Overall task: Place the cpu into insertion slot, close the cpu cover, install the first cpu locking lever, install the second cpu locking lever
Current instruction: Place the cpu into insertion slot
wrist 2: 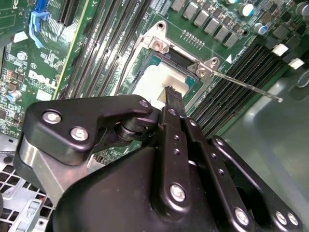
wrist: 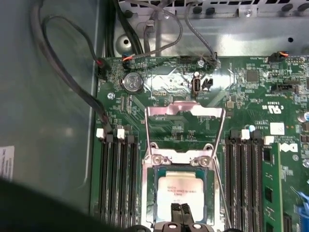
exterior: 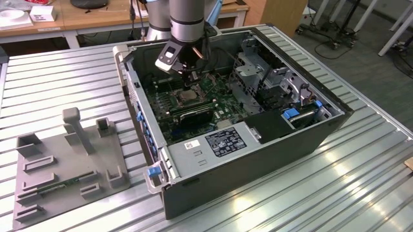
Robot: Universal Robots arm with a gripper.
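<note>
The cpu (wrist: pixel 181 191), a pale grey square chip, lies flat in the insertion slot (wrist: pixel 153 193) on the green motherboard. In the second wrist view the cpu (wrist 2: pixel 152 82) shows as a pale patch just past the fingertip. The cpu cover (wrist: pixel 186 110), a silvery frame with an open middle, stands swung open on its hinge at the slot's edge. A thin locking lever (wrist 2: pixel 251 88) sticks out unlatched beside the slot. My gripper (wrist: pixel 181 210) hovers right over the cpu with its two black fingers pressed together, nothing between them. In the exterior view my gripper (exterior: pixel 187 83) hangs above the slot (exterior: pixel 187 98) inside the case.
The open black computer case (exterior: pixel 310 140) lies on a ribbed metal table (exterior: pixel 58 82). Memory slots (wrist: pixel 116 179) flank the socket on both sides. Black cables (wrist: pixel 72 82) run along the case wall. A grey fixture plate (exterior: pixel 65 164) with upright holders sits at the exterior view's left.
</note>
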